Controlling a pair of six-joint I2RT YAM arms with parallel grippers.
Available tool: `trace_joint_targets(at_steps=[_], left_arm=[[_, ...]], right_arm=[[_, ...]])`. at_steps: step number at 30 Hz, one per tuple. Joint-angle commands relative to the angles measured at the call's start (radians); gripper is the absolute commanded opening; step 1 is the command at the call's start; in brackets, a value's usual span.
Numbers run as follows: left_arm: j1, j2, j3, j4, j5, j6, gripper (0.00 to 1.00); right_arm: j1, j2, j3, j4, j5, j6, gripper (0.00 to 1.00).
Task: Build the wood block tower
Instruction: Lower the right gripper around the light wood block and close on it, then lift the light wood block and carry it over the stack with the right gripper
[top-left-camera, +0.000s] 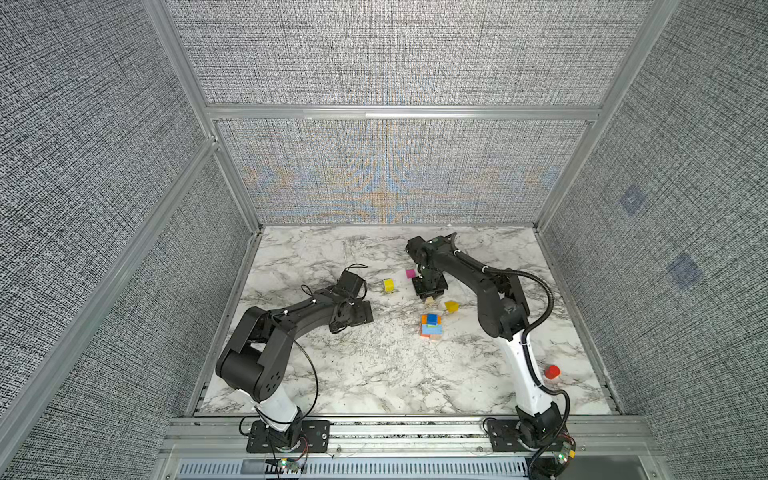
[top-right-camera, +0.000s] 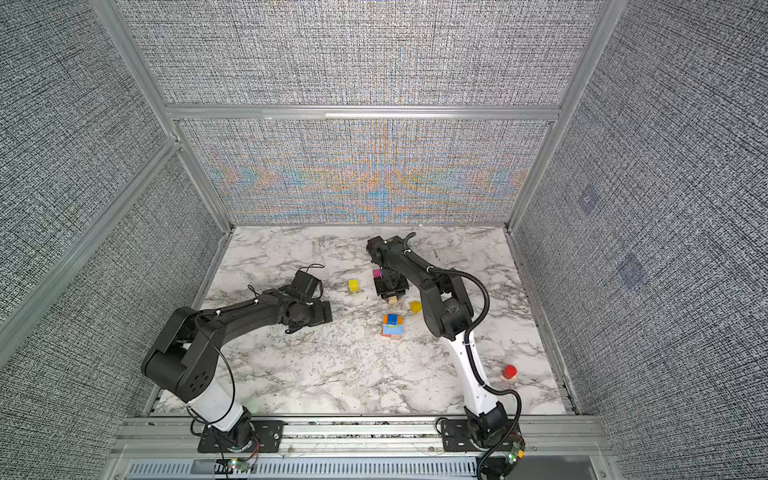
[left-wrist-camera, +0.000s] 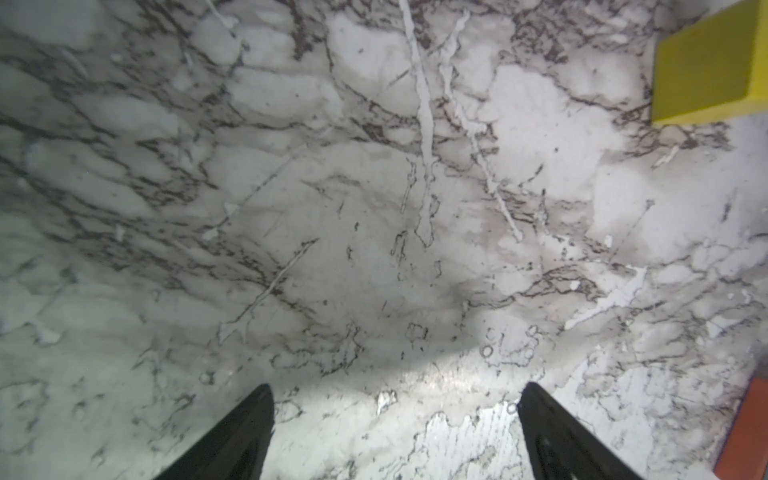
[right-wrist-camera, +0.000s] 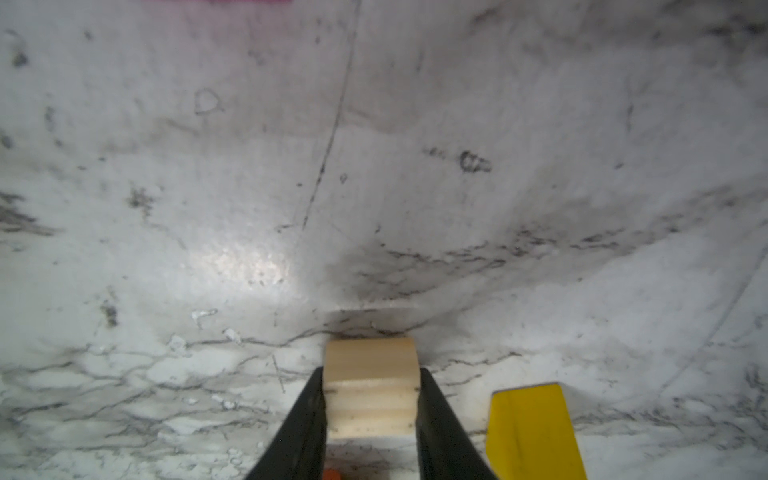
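Tower (top-left-camera: 431, 328) sat right of centre on the bench (top-left-camera: 353, 374) in both top views: a short squarish stack, blue cube on top, orange and light blue under it. The lowest layers were too small to separate. Just behind it my right pincer (right-wrist-camera: 371, 372) was clamped on a tan block (right-wrist-camera: 370, 407), bare wood with visible grain and rounded edges. Couldn't tell if it was off the bench. Only the right wrist view showed that grip; from above my wrist hid most of the block. Yellow cube (top-left-camera: 451, 306) lay just beside, cut off in the wrist view. Second yellow cube (top-left-camera: 389, 285) and magenta cube (top-left-camera: 410, 273) lay further back, and the red piece (top-left-camera: 552, 372) well apart. My left pincer (left-wrist-camera: 395, 387) gaped wide over veined marble, gripping nothing.
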Motion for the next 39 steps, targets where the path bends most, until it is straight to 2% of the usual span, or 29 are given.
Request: trace_joint_targets(at_steps=[1, 13, 22, 27, 39], left_arm=[[0.002, -0.006, -0.006, -0.015, 0.014, 0.011, 0.93], [0.004, -0.043, -0.019, -0.011, 0.020, 0.011, 0.93], [0.004, -0.086, -0.028, -0.015, 0.022, 0.020, 0.93], [0.002, -0.115, -0.029, -0.019, 0.028, 0.029, 0.93], [-0.005, -0.207, -0.072, -0.008, 0.060, 0.025, 0.93]], right_arm=[[0.001, -0.014, 0.012, -0.028, 0.007, 0.002, 0.28], [0.016, -0.055, 0.071, -0.092, 0.038, 0.004, 0.24], [0.036, -0.160, 0.065, -0.129, 0.059, 0.013, 0.24], [0.051, -0.236, 0.028, -0.145, 0.065, 0.023, 0.24], [0.090, -0.416, -0.173, -0.095, 0.057, 0.053, 0.24]])
